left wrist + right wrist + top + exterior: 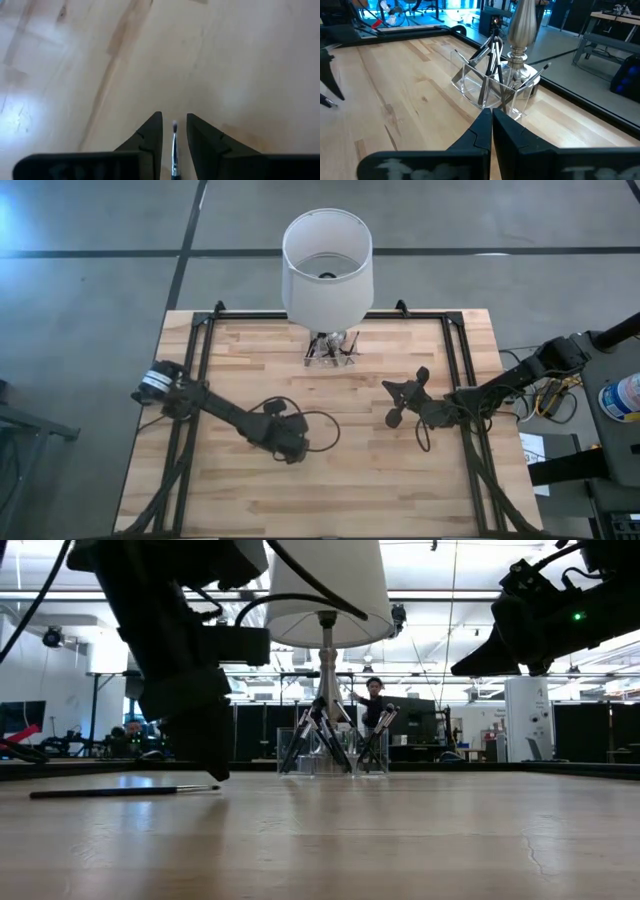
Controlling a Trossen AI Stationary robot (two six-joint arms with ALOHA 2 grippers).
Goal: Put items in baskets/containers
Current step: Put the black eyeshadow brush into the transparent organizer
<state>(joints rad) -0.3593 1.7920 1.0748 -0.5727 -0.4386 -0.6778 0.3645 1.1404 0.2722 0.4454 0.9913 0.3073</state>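
Note:
A thin dark brush (120,791) with a pale tip (174,125) lies flat on the wooden table, left of the middle. My left gripper (174,116) is open and points down at the table (297,452). Its two fingers stand on either side of the brush's tip end without touching it. A small clear holder (330,352) stands at the far middle beside a lamp's base, with several brushes leaning in it (490,75). My right gripper (491,112) is shut and empty. It hangs above the table right of the middle (392,390), facing the holder.
A lamp with a large white shade (327,265) and a silvery stem (522,25) stands at the table's far edge, right behind the holder. A black frame (455,350) runs along the table's sides. Bare wood lies between the two arms.

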